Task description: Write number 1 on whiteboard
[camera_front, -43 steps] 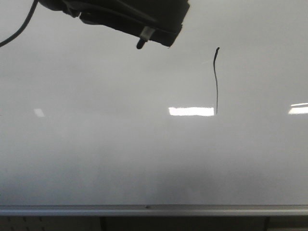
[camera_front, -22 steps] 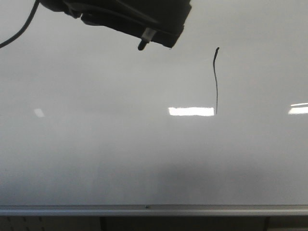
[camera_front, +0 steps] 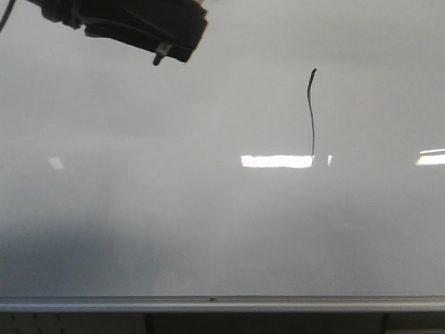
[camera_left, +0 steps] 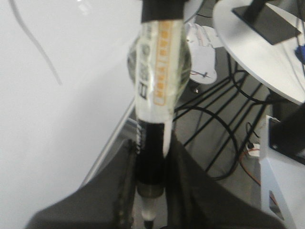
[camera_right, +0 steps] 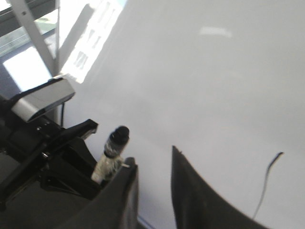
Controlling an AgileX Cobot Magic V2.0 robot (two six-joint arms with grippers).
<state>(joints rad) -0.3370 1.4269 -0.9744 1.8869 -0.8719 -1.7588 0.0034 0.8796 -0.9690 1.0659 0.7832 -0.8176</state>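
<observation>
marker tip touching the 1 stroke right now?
Apart. In the front view the marker, held in the left gripper, is up near the top left, with bare whiteboard between it and the number 1.

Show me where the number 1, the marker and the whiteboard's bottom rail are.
number 1 (camera_front: pixel 311 115): front view, middle of the black stroke.
marker (camera_left: pixel 159 71): left wrist view, labelled barrel above the left claw.
whiteboard rail (camera_front: pixel 222 303): front view, silver strip along the lower edge.

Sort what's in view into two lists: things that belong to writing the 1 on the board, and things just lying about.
Belongs to the job:
- whiteboard
- number 1, already drawn
- marker, clamped in the left gripper

Just lying about:
- round white table
- black cables on the floor
- right gripper, empty, jaws apart
</observation>
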